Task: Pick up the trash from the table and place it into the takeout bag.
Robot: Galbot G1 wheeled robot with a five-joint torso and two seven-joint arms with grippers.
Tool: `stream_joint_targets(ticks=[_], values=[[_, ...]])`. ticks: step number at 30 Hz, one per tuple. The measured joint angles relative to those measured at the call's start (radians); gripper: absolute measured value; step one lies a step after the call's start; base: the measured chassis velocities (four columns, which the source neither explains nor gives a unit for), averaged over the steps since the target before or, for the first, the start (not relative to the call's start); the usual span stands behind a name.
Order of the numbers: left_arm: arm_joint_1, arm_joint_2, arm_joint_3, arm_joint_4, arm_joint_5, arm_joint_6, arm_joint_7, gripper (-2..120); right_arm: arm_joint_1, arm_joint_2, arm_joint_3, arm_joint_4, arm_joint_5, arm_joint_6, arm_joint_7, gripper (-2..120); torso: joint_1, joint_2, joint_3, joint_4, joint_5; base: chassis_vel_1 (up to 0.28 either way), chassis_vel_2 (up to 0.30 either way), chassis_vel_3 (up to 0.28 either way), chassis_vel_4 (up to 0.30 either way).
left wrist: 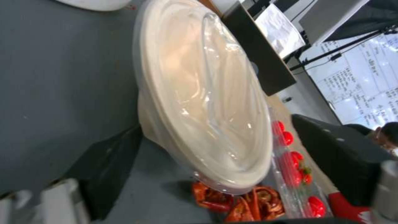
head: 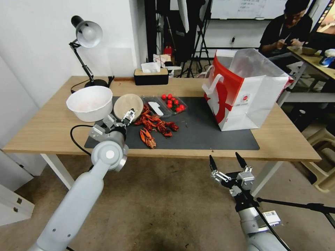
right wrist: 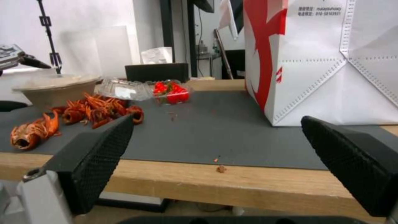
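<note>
The left end effector (head: 128, 115) is over the dark mat (head: 209, 132) on the bench (head: 45, 129), at the rim of a tilted beige bowl (head: 127, 105). A white bowl (head: 89, 103) sits beside it, with red crayfish shells (head: 155, 125) and a clear tray of tomatoes (head: 172, 103) nearby. The white-and-red bag (head: 247, 94) stands well apart. The right end effector (head: 226, 164) hangs open below the bench edge

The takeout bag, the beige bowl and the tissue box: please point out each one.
takeout bag (head: 260, 101): head view, white front panel.
beige bowl (head: 126, 104): head view, inside surface.
tissue box (head: 150, 78): head view, dark front side.
</note>
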Motion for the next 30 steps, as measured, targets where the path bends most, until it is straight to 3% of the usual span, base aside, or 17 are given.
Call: stream_joint_targets(ticks=[7, 9, 11, 13, 15, 18, 19, 22, 26, 30], values=[[0.005, 0.002, -0.004, -0.004, -0.006, 0.000, -0.007, 68, -0.003, 0.001, 0.001, -0.002, -0.001, 0.001, 0.000, 100, 0.000, 0.000, 0.000, 0.0000, 0.0000, 0.000, 0.000, 0.000, 0.000], [0.011, 0.009, -0.005, -0.006, -0.006, 0.001, -0.009, 56, -0.003, 0.003, 0.001, -0.003, -0.001, 0.002, -0.001, 100, 0.000, 0.000, 0.000, 0.0001, -0.0001, 0.000, 0.000, 0.000, 0.000], [0.012, 0.011, -0.006, -0.008, -0.006, 0.002, -0.009, 55, -0.003, 0.003, 0.000, -0.003, -0.001, 0.002, -0.001, 100, 0.000, 0.000, 0.000, 0.0001, -0.0001, 0.000, 0.000, 0.000, 0.000], [0.014, 0.013, -0.008, -0.011, -0.007, 0.002, -0.011, 42, -0.002, 0.005, -0.004, -0.004, -0.003, 0.002, -0.001, 100, 0.000, 0.000, 0.000, 0.0000, -0.0001, 0.000, 0.000, 0.000, 0.000], [0.015, 0.013, -0.009, -0.013, -0.007, 0.002, -0.012, 41, -0.001, 0.005, -0.006, -0.004, -0.004, 0.002, -0.001, 100, 0.000, 0.000, 0.000, 0.0000, -0.0001, 0.000, 0.000, 0.000, 0.000], [0.021, 0.015, -0.010, -0.018, -0.009, 0.002, -0.012, 26, 0.002, 0.006, -0.010, -0.002, -0.006, 0.001, -0.001, 100, 0.000, 0.000, 0.000, 0.0000, -0.0001, 0.000, 0.000, 0.000, 0.000], [0.021, 0.015, -0.010, -0.018, -0.009, 0.002, -0.012, 26, 0.002, 0.006, -0.010, -0.002, -0.006, 0.001, -0.001, 100, 0.000, 0.000, 0.000, 0.0000, -0.0001, 0.000, 0.000, 0.000, 0.000], [0.027, 0.016, -0.012, -0.021, -0.008, 0.002, -0.011, 8, 0.003, 0.005, -0.014, 0.002, -0.009, -0.002, -0.001, 100, 0.000, 0.000, 0.000, -0.0001, 0.0000, 0.000, 0.000, 0.000, 0.000], [0.027, 0.017, -0.016, -0.021, -0.007, -0.002, -0.011, 0, 0.002, 0.006, -0.016, 0.004, -0.012, -0.003, -0.001, 100, 0.000, 0.000, 0.000, -0.0001, 0.0000, 0.000, 0.000, 0.000, 0.000], [0.028, 0.017, -0.020, -0.020, -0.009, -0.011, -0.011, 0, -0.001, 0.009, -0.019, 0.004, -0.017, -0.003, -0.001, 100, 0.000, 0.000, 0.000, 0.0000, 0.0000, 0.000, 0.000, 0.000, 0.000]])
